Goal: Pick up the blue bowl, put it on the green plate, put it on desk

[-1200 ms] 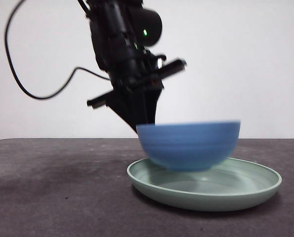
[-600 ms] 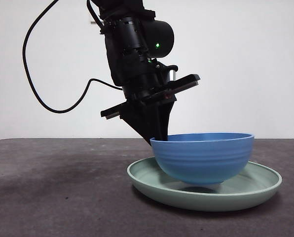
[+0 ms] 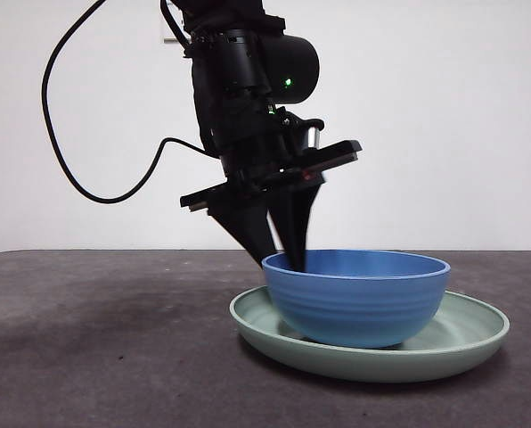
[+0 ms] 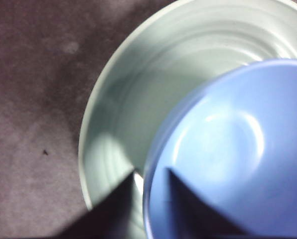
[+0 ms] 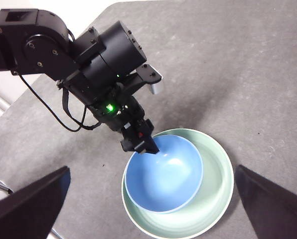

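Bowl [image 3: 356, 299] sits inside the plate [image 3: 466, 334] in the front view, its base down on the plate's floor and its blue wall rising above the pale green rim. The plate lies flat on the dark surface [image 3: 96, 348].

From the right wrist camera looking down, the bowl [image 5: 164, 173] is off-centre in the plate [image 5: 216, 191], pushed toward the plate's 9 o'clock side so that the bowl's rim nearly overlaps the plate's rim there, while a broad green crescent shows from about 1 to 5 o'clock.

The left hand [image 3: 281, 254] comes down from above on a big black arm with a green light and a looping cable. Its two dark jaws point downward and straddle the bowl's rim at the bowl's 10 o'clock edge as the right wrist view shows it [image 5: 140, 145]. In the left wrist view the hand [image 4: 151, 181] has one jaw outside the wall, over the plate [image 4: 138, 99], and the other inside the bowl [image 4: 238, 149], with the pale rim running up the narrow gap between them. The jaws stand slightly parted about the rim; whether they pinch it cannot be told.

The right hand [image 5: 153, 209] hangs high over the surface [image 5: 248, 64] with its jaws spread wide, grasping nothing, the bowl and plate well below it.
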Robot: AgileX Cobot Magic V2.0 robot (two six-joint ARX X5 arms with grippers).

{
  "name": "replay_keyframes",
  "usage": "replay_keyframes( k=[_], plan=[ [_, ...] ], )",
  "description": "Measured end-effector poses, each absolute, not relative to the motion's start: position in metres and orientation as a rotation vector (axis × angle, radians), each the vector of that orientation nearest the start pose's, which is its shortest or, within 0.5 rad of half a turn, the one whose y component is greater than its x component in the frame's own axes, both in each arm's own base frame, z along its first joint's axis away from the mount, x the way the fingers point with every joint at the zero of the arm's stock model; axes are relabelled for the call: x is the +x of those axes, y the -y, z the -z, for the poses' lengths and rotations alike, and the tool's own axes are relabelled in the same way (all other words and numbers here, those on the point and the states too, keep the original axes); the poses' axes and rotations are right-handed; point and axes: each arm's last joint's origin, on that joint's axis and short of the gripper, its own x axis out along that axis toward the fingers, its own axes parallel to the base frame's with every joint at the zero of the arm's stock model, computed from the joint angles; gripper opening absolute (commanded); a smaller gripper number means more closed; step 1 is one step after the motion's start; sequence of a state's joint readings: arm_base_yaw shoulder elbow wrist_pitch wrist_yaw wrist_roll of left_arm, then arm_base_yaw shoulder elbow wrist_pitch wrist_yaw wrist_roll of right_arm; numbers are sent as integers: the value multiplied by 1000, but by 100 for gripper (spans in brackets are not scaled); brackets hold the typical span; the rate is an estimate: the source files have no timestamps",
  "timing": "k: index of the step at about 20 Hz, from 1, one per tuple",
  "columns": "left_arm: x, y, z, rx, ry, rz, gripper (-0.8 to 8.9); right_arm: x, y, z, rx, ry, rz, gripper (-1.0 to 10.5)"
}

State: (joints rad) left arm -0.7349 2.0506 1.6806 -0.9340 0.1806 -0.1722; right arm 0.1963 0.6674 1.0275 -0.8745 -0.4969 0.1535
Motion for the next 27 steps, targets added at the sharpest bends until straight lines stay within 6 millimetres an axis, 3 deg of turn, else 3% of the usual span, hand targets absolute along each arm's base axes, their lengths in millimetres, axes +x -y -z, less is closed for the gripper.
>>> replay_keyframes(
  k=[2,4,11,14,18,23,27],
  plan=[
    [308,285,-218,223,-1331,667,449,97,-33,-364,223,-570,-637,621],
    [310,287,-230,217,-1310,674,510,97,-33,-364,223,-570,-637,621],
    [311,276,-307,329,-1252,561,510,97,-33,-363,223,-571,-637,622],
    [304,267,-322,351,-1278,558,537,97,-33,-363,224,-580,-636,621],
    [286,252,-346,376,-1262,581,537,95,-33,-360,228,-615,-630,621],
    [242,215,-390,342,-1160,608,536,95,-33,-359,229,-627,-625,621],
    [201,179,-394,351,-1142,621,531,95,-33,-359,229,-627,-625,621]
  ],
)
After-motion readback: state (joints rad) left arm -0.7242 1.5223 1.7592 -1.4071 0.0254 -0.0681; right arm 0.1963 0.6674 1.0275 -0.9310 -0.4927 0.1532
